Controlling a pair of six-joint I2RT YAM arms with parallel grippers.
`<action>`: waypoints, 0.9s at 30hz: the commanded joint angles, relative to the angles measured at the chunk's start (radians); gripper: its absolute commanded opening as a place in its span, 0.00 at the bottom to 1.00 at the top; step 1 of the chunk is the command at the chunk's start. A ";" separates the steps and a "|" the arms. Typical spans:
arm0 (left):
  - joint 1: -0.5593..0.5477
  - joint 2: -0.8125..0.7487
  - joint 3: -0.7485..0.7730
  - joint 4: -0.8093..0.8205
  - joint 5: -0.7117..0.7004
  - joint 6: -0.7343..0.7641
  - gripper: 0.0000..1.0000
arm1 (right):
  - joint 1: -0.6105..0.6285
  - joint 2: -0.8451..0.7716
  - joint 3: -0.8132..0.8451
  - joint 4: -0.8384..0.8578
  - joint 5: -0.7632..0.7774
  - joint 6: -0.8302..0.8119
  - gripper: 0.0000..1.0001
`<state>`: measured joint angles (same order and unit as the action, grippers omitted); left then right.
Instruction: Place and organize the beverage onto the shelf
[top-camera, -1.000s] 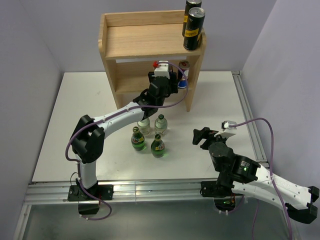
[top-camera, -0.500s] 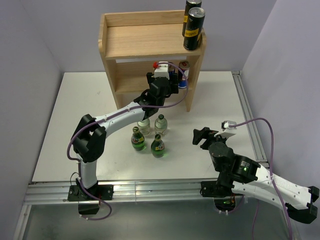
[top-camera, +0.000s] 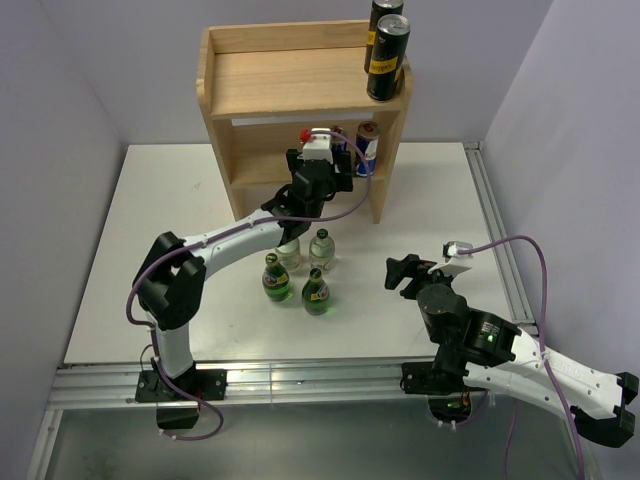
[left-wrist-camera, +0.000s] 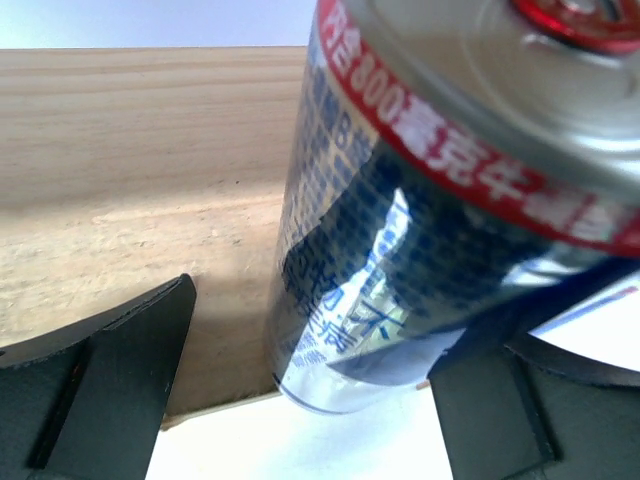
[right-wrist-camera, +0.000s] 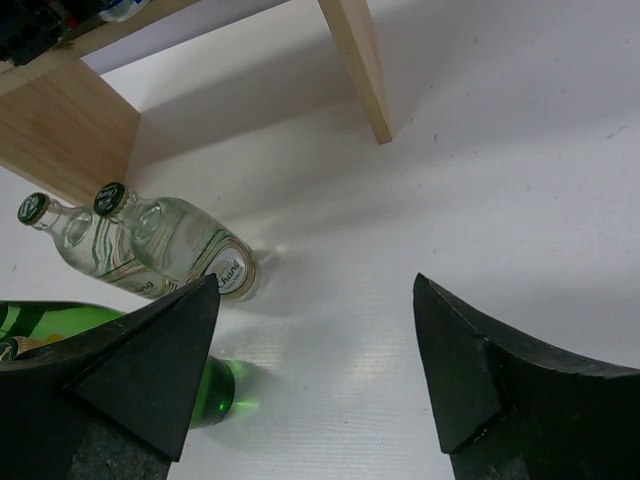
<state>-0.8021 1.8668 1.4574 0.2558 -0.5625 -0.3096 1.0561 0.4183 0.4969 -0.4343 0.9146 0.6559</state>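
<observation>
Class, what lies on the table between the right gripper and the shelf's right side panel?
Between the right gripper and the shelf panel the table is bare, clearest in the right wrist view; the clear glass bottles stand aside.

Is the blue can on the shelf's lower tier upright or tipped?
Upright: the blue can stands on its base on the lower tier of the shelf, lid facing up.

top: overhead, far | left wrist: near shelf (left-wrist-camera: 120, 150) | right wrist: low

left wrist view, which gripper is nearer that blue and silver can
Left. The left gripper straddles the can, jaws open; the right gripper hangs over the table by the bottles.
</observation>
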 joint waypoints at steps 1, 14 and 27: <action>0.011 -0.058 -0.029 0.005 0.015 0.018 0.99 | 0.004 0.004 -0.008 0.031 0.012 -0.004 0.85; 0.011 -0.077 -0.074 0.037 0.124 0.035 0.99 | 0.004 0.010 -0.006 0.029 0.013 -0.002 0.84; 0.012 -0.092 -0.114 0.091 0.297 0.069 0.99 | 0.004 0.017 -0.006 0.032 0.013 -0.007 0.85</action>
<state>-0.7887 1.8126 1.3613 0.3382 -0.3321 -0.2554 1.0561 0.4286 0.4969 -0.4339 0.9112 0.6559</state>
